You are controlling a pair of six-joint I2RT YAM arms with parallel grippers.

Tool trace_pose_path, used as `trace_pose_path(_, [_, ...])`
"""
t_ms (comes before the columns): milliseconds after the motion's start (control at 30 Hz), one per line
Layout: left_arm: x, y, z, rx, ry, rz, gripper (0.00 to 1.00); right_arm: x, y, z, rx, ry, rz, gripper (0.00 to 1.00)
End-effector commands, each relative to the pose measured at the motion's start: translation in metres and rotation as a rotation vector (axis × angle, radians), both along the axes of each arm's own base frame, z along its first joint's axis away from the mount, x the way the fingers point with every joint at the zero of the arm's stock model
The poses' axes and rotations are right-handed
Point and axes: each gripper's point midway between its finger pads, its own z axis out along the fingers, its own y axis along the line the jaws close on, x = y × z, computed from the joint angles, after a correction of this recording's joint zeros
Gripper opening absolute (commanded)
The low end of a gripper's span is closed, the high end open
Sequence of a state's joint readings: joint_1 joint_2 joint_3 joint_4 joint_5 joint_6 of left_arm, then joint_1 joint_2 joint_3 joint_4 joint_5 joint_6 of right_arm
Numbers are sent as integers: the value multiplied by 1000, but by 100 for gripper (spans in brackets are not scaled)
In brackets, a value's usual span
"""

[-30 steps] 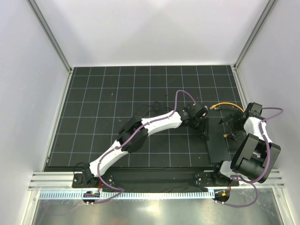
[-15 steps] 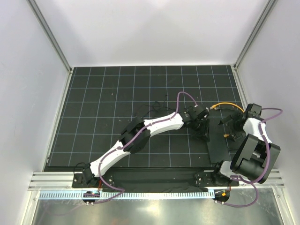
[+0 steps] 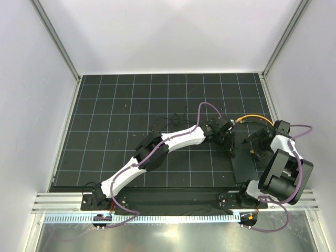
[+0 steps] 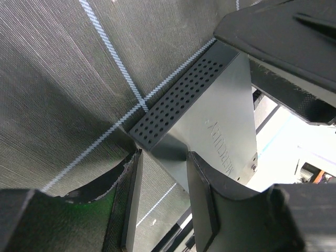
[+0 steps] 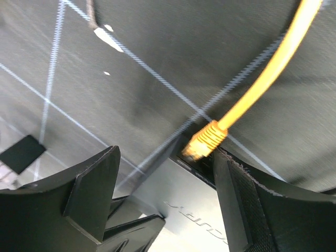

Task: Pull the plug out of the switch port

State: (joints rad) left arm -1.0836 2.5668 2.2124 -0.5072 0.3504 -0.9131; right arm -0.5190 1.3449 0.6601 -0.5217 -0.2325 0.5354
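The switch (image 3: 242, 164) is a flat black box on the mat at the right. In the right wrist view its edge (image 5: 195, 181) holds the switch port, with a yellow plug (image 5: 205, 142) seated in it and its yellow cable (image 5: 268, 73) running up and away. My right gripper (image 5: 168, 194) is open, its fingers spread either side of that edge, with the plug close to the right finger (image 5: 247, 205). My left gripper (image 4: 165, 205) is open at the switch's perforated near corner (image 4: 178, 100), with one finger (image 4: 205, 205) over the box top. Both grippers show from above, left (image 3: 227, 146) and right (image 3: 258, 145).
The yellow cable (image 3: 252, 117) arcs across the mat behind the switch. Thin black wires (image 3: 170, 122) lie on the mat near the left forearm. White walls and metal rails surround the mat; the right wall stands close to the right arm (image 3: 286, 173).
My right gripper has shifted slightly down and left, over the switch's far end. My left gripper has edged a little closer to the switch.
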Motion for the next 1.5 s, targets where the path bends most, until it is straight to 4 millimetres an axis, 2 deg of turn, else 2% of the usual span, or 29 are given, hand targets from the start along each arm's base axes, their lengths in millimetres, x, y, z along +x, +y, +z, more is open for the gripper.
trace_pose_path(0, [14, -11, 17, -80, -33, -15, 43, 20, 8, 5, 65, -90, -1, 77])
trace_pose_path(367, [40, -19, 33, -175, -46, -16, 43, 45, 28, 9, 224, -229, -22, 75])
trace_pose_path(567, [43, -11, 35, -154, -51, -5, 42, 46, 13, 15, 165, -234, -51, 76])
trace_pose_path(633, [42, -9, 42, -155, -51, 0, 42, 46, 8, 15, 160, -246, -60, 76])
trace_pose_path(833, [28, 1, 39, -127, -28, -20, 42, 42, -3, 13, 152, -303, -100, 77])
trace_pose_path(1000, [24, 6, 38, -114, -24, -27, 42, 42, 0, 15, 171, -334, -58, 78])
trace_pose_path(1100, [27, 12, 46, -105, -48, -12, 41, 40, -4, 18, 152, -349, -33, 79])
trace_pose_path(1167, [30, 21, 42, -72, -70, 9, 41, 39, -11, 19, 152, -368, -52, 79])
trace_pose_path(1200, [31, 23, 53, -84, -90, 13, 41, 40, -11, 20, 162, -396, -47, 78])
trace_pose_path(1367, [34, 29, 70, -98, -159, 6, 41, 35, -27, 19, 168, -468, -90, 76])
trace_pose_path(1467, [33, 26, 80, -127, -171, -16, 41, 37, -20, 24, 234, -552, -63, 72])
